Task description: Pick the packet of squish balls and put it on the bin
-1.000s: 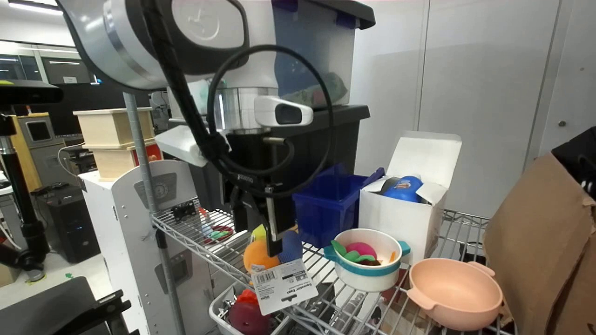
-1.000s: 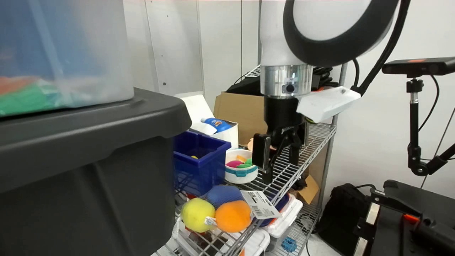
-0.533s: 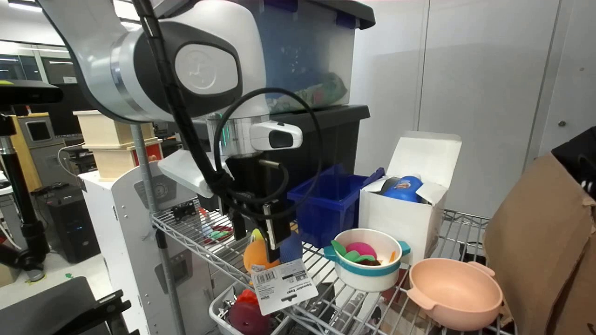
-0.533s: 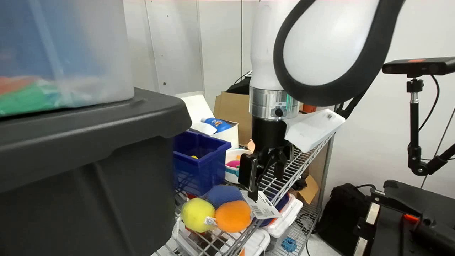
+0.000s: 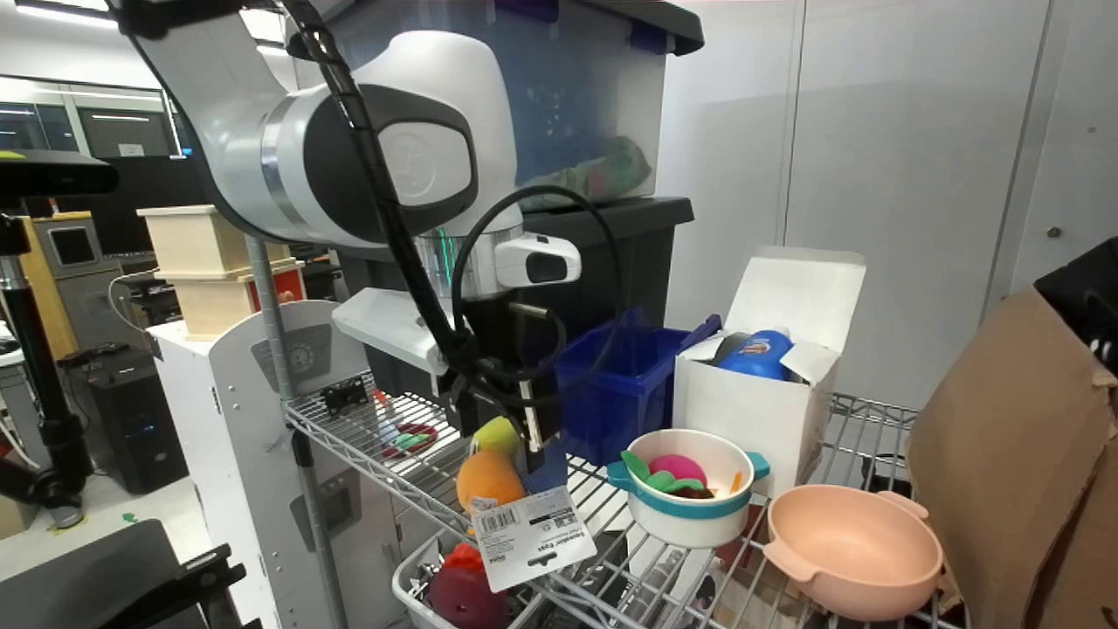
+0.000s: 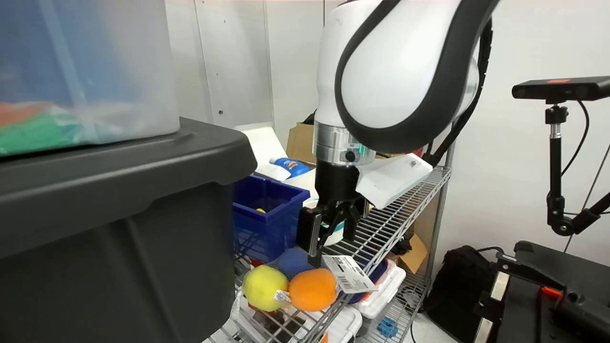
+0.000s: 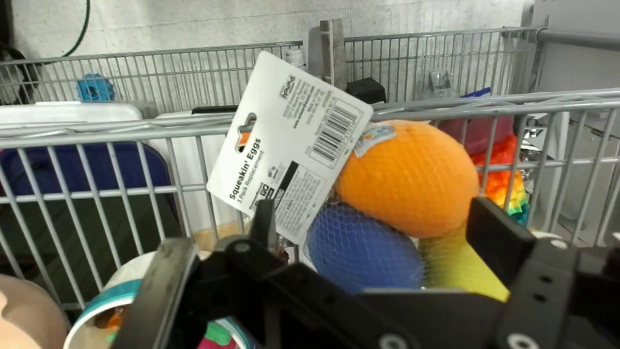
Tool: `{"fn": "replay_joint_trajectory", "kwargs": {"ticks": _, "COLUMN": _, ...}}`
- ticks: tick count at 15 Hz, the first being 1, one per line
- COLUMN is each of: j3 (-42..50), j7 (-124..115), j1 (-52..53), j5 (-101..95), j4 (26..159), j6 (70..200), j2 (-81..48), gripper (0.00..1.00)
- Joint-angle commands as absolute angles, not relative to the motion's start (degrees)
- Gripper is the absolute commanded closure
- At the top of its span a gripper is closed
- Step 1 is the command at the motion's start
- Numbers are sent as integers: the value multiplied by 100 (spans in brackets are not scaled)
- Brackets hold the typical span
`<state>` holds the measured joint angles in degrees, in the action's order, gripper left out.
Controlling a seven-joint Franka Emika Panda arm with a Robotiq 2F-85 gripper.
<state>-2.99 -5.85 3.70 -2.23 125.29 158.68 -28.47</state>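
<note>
The packet of squish balls (image 5: 489, 479) is a net of blue, orange and yellow balls with a white label card. It lies on the wire shelf near its edge, and also shows in an exterior view (image 6: 312, 289) and in the wrist view (image 7: 407, 179). My gripper (image 5: 502, 430) points down just above the packet, open and empty, in both exterior views (image 6: 332, 247). In the wrist view the spread fingers (image 7: 370, 218) frame the blue and yellow balls. The royal-blue bin (image 5: 603, 406) stands behind the packet, also in an exterior view (image 6: 271, 233); it is out of the wrist view.
A white and teal bowl (image 5: 690, 515) with colourful pieces stands beside the bin. A white box (image 5: 751, 419) and a peach bowl (image 5: 852, 550) are further along the shelf. A large dark grey tote (image 6: 143, 247) stands close to the packet and bin.
My gripper has come down and moved over the shelf towards the packet and the bin's side. It stays open. The packet and the bin have not moved.
</note>
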Motion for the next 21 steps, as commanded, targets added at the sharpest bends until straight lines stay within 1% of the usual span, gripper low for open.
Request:
{"fn": "replay_joint_trajectory", "kwargs": {"ticks": 1, "j3": -546, "j7": -231, "j1": 249, "j5": 84, "j4": 12280, "j6": 15973, "j2": -3094, "gripper": 0}}
{"fn": "replay_joint_trajectory", "kwargs": {"ticks": 7, "j3": -743, "j7": 5, "j1": 236, "j5": 308, "j4": 12148, "j6": 15960, "j2": -3280, "gripper": 0}}
{"fn": "replay_joint_trajectory", "kwargs": {"ticks": 12, "j3": -662, "j7": 22, "j1": 264, "j5": 250, "j4": 11867, "j6": 16000, "j2": -3476, "gripper": 0}}
{"fn": "replay_joint_trajectory", "kwargs": {"ticks": 21, "j3": -444, "j7": -111, "j1": 354, "j5": 166, "j4": 11127, "j6": 16033, "j2": -4230, "gripper": 0}}
